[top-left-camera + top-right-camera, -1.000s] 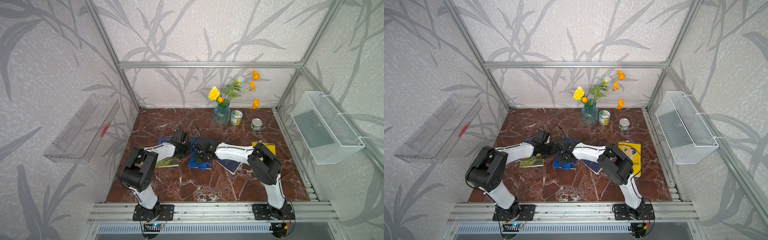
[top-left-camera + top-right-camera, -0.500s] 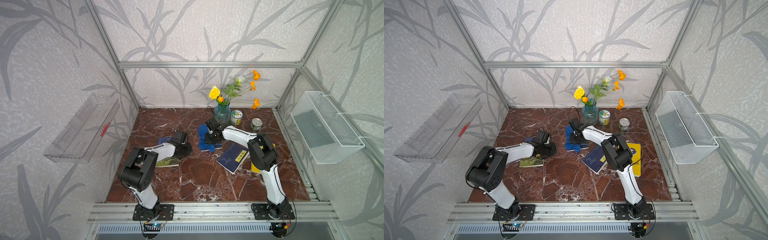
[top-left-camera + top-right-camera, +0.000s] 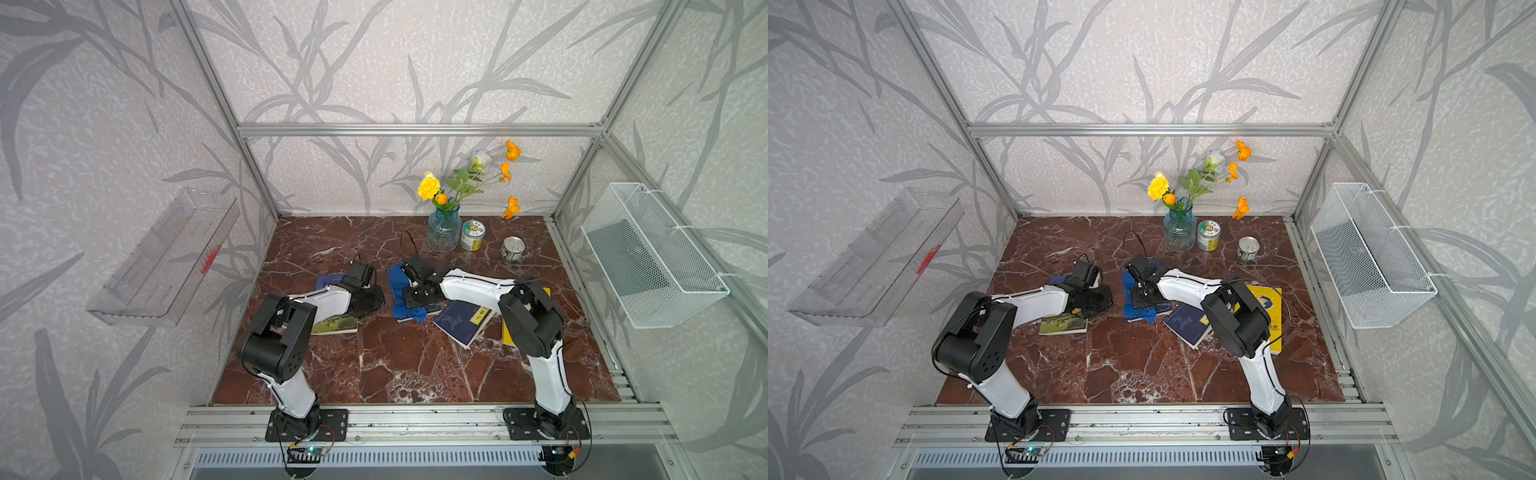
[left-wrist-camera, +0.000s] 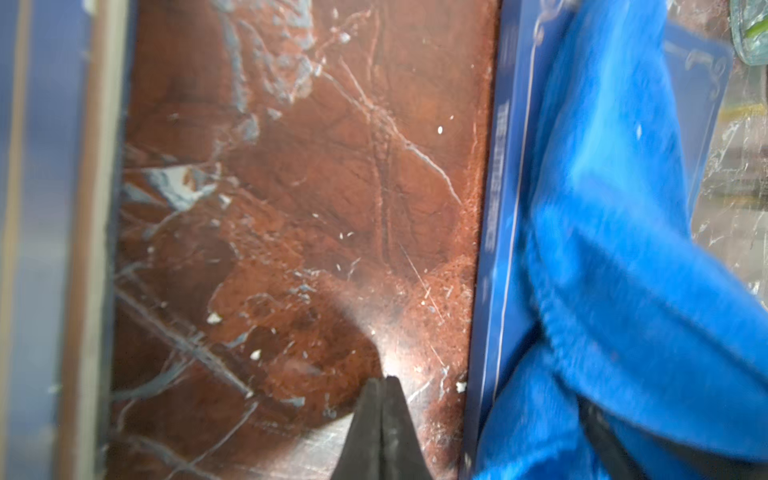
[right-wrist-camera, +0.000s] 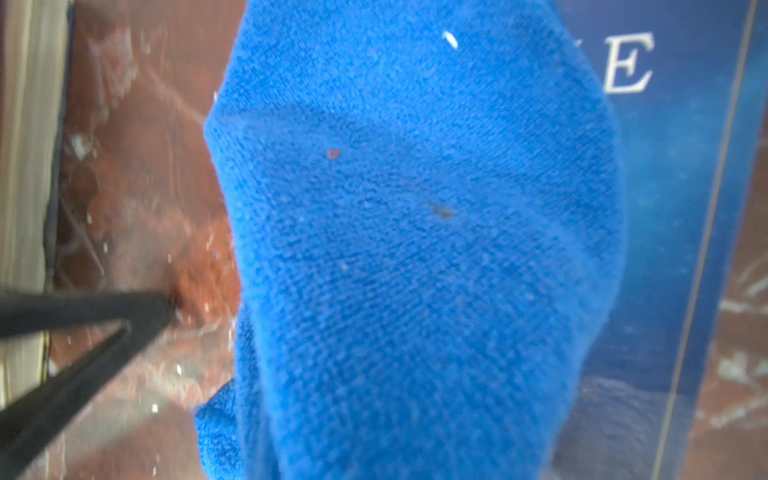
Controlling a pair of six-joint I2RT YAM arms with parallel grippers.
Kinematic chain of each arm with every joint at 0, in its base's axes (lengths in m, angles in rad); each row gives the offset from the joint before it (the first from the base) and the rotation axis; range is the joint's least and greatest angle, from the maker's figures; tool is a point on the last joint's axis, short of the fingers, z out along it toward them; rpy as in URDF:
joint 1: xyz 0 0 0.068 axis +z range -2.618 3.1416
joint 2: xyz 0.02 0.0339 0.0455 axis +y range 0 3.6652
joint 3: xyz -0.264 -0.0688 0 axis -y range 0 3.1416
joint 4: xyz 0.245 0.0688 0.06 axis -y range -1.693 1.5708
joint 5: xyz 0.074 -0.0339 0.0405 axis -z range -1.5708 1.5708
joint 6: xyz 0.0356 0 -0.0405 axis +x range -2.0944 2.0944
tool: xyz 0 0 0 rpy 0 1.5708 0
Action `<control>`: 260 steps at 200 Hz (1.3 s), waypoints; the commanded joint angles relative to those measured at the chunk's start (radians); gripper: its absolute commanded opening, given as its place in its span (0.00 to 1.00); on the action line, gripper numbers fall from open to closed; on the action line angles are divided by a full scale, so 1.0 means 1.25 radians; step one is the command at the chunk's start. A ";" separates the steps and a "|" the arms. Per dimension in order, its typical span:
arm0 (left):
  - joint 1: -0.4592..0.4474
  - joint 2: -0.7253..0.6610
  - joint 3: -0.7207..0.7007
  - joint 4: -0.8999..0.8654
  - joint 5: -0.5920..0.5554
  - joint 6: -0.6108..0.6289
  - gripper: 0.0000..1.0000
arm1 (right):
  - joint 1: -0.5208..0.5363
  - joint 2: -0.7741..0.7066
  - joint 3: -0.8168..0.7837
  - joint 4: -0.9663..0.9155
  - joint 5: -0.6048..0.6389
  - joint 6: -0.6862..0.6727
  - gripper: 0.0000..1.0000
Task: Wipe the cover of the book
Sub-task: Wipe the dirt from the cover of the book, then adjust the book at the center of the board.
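A dark blue book (image 5: 673, 208) lies mid-table, its spine (image 4: 503, 208) facing the left arm; in both top views it is mostly covered. A blue cloth (image 3: 399, 286) (image 3: 1128, 286) is draped over its cover. My right gripper (image 3: 411, 297) (image 3: 1142, 297) presses down on the book, shut on the cloth (image 5: 415, 249), which hides its jaws. My left gripper (image 4: 384, 380) (image 3: 374, 299) is shut and empty, its tip on bare marble just beside the book; its fingers (image 5: 104, 311) show in the right wrist view.
Another navy book (image 3: 461, 320) and a yellow book (image 3: 1266, 307) lie under the right arm. A green and blue book (image 3: 334, 326) lies by the left arm. A vase of flowers (image 3: 444, 232) and two cans (image 3: 472, 236) (image 3: 512, 249) stand at the back.
The right gripper swept the cloth from the book's near end toward the vase, then came part of the way back. The left arm stayed still.
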 commanded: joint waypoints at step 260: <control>0.453 -0.075 -0.039 -0.096 0.009 -0.079 0.54 | 0.080 0.061 0.258 -0.031 -0.303 0.027 0.00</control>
